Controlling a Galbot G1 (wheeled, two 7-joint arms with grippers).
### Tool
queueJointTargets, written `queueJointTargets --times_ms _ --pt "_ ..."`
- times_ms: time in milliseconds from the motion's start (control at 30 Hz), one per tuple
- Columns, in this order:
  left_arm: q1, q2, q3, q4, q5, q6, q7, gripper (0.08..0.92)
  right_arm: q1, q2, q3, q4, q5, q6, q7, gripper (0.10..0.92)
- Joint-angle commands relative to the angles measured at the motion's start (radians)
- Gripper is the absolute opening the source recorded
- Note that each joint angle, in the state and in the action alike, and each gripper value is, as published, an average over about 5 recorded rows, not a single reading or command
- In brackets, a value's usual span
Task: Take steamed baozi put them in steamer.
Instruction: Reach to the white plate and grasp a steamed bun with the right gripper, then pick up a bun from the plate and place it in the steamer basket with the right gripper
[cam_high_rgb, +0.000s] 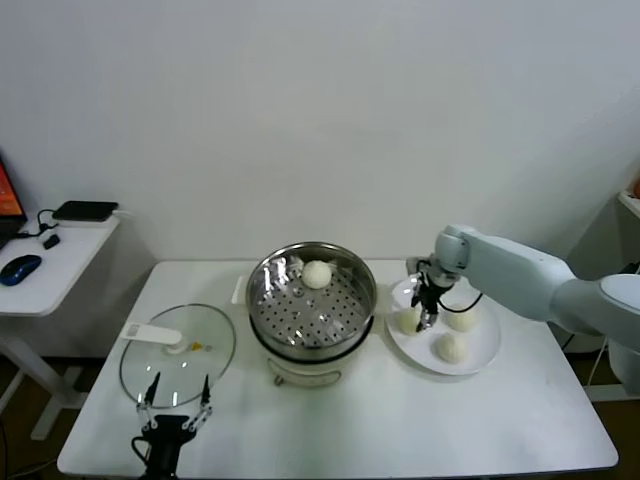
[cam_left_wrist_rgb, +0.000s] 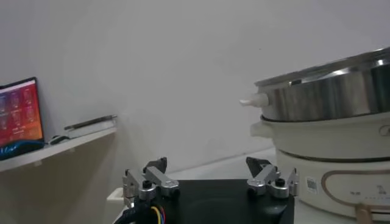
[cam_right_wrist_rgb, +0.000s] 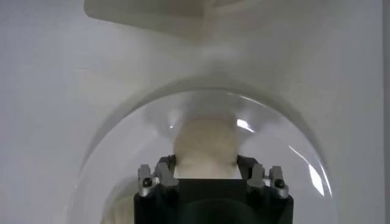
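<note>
baozi between right claw fingers, on plate

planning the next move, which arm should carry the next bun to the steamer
Right. The right gripper is already down on the plate, its fingers either side of a bun. The left gripper sits open at the table's near edge by the lid, across the steamer from the buns.

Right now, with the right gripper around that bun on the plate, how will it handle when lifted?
The baozi looks soft and smooth, so the right gripper would likely dent it if squeezed hard. Probably light for its size. Being round, it may roll on the plate or the steamer tray if released from height.
</note>
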Motion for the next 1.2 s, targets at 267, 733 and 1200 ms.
queueJointTargets --times_ms 267,733,1200 --pt "0.008 -0.038 0.002 -0.018 0.001 0.003 0.0 0.823 0.362 -0.105 -0.249 0.24 0.234 -0.009 -0.036 0.67" --pt "0.017 -0.041 0.016 -0.033 0.004 0.006 -0.001 0.823 0.772 -0.054 -0.431 0.477 0.591 -0.071 -0.062 0.67" --pt "0.037 -0.034 0.023 -0.052 0.008 0.001 -0.004 0.823 0.627 0.226 -0.26 0.435 0.674 -0.186 0.073 0.67"
